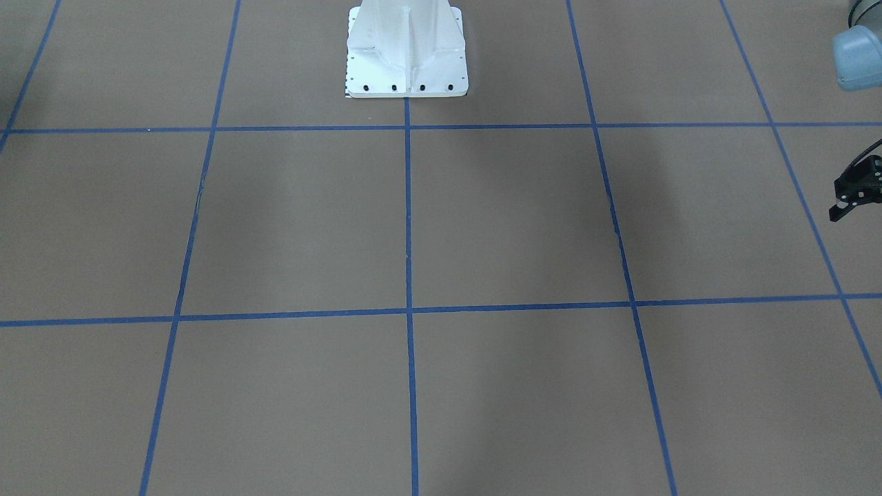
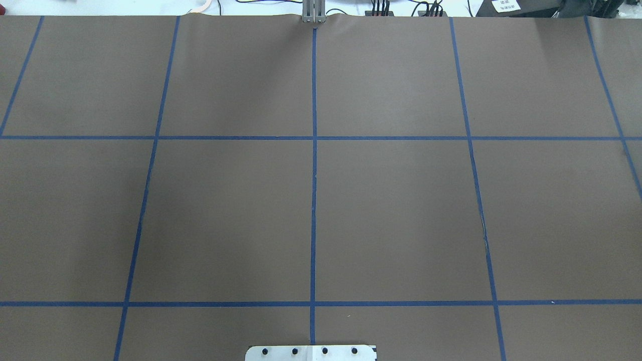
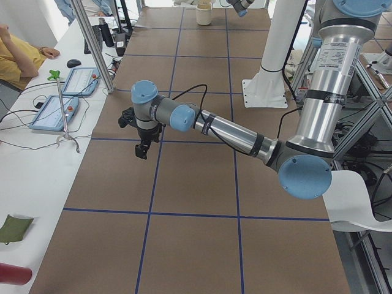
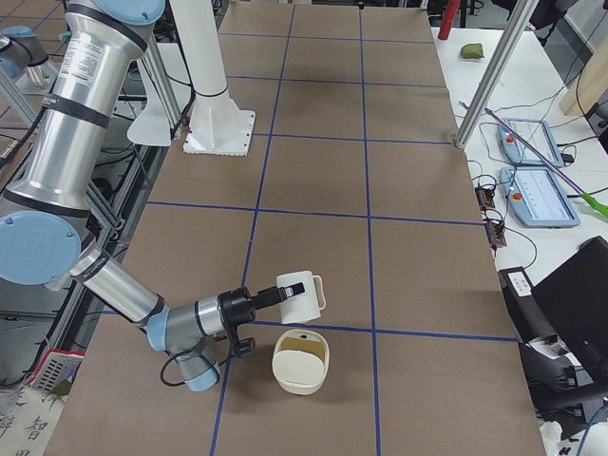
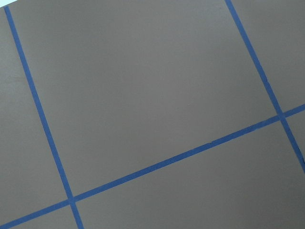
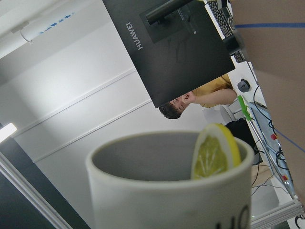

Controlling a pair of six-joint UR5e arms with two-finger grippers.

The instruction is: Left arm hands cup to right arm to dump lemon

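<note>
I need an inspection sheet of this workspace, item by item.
Surface: brown table with blue tape grid.
Job's things: white ceramic mug with yellow lemon slice inside, tilted at right arm's black gripper, near a cream container.
Clutter: green pouch on white side bench.
Grippers: left black gripper holds nothing; left jaw state, cannot tell; right jaws gripping the mug.
Cables: black cable loops at left wrist.
Surroundings: seated person in yellow, blue control tablets.

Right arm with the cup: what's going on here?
The right arm holds the cup tilted in the air above a cream container on the table. A lemon slice sits at the cup's rim, not yet dumped. The left arm hangs over bare table, its gripper holding nothing, so the handover looks done.
</note>
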